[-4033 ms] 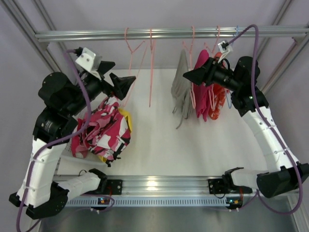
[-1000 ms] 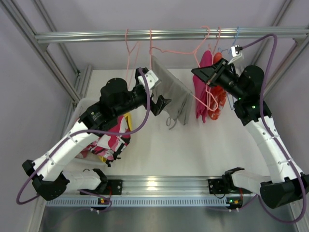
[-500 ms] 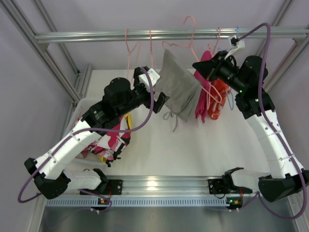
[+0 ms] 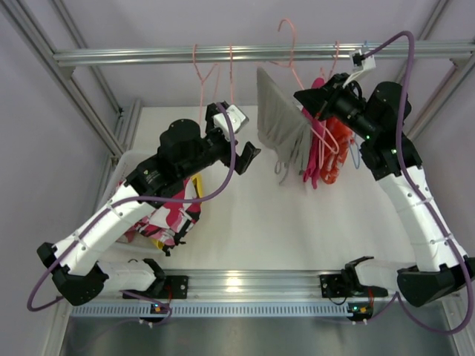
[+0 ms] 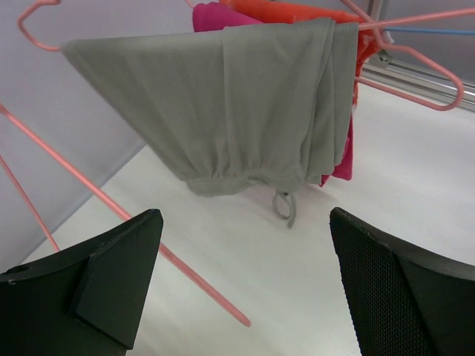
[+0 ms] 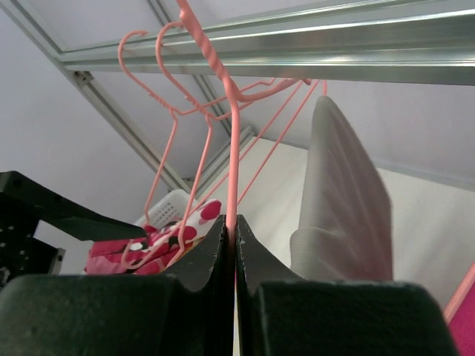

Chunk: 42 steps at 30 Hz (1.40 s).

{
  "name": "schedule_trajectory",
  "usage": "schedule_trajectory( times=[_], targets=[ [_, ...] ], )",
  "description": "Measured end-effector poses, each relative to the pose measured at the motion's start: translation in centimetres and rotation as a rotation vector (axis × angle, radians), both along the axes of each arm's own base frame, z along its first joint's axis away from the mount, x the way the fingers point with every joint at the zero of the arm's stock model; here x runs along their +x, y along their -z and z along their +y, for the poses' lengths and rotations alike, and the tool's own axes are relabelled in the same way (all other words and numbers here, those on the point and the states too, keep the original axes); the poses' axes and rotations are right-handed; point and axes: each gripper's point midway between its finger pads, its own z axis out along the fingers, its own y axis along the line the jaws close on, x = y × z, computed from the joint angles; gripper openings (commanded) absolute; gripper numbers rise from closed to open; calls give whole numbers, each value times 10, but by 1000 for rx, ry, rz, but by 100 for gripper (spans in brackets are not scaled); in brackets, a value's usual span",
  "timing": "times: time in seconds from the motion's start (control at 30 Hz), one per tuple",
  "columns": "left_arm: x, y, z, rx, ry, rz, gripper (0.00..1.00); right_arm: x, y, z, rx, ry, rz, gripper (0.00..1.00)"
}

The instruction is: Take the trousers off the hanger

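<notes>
My right gripper is shut on the sloping side wire of a pink hanger. The hanger's hook stands above the rail. Grey trousers are folded over its bar. My left gripper is open, below and left of the grey trousers, not touching them. Magenta trousers and orange trousers hang behind on other hangers.
Two bare pink hangers hang on the rail's left part; one of their wires crosses in front of my left fingers. A white basket at the left holds patterned pink-white-black trousers and a yellow pair.
My right gripper has raised the hanger so its hook is above the rail, and the grey trousers have swung right, away from my left gripper. The left arm has moved down and toward the middle.
</notes>
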Motion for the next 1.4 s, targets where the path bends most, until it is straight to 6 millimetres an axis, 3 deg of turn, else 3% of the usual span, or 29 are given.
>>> schedule_trajectory(
  times=[0.23,0.43,0.6,0.7,1.13,1.3,1.4],
  targets=[
    [-18,2,-18,-6,91,17,99,-41,-27,-12,91,-7,-21,0],
    [-32,12,-63,9,159,16,99,-72,-42,-20,164,-20,-24,0],
    [-41,28,-99,29,189,8,99,-73,-39,-20,199,-19,9,0],
    [-43,28,-110,17,181,-5,99,-72,-39,-20,217,-14,24,0],
    [-31,-11,-122,-197,61,-28,99,-76,-40,-22,265,-6,54,0],
    [-41,-14,-136,-221,87,-36,99,-76,-40,-20,267,-9,58,0],
    [-35,-16,-142,-222,52,-42,98,-77,-40,-19,267,-14,58,0]
  ],
)
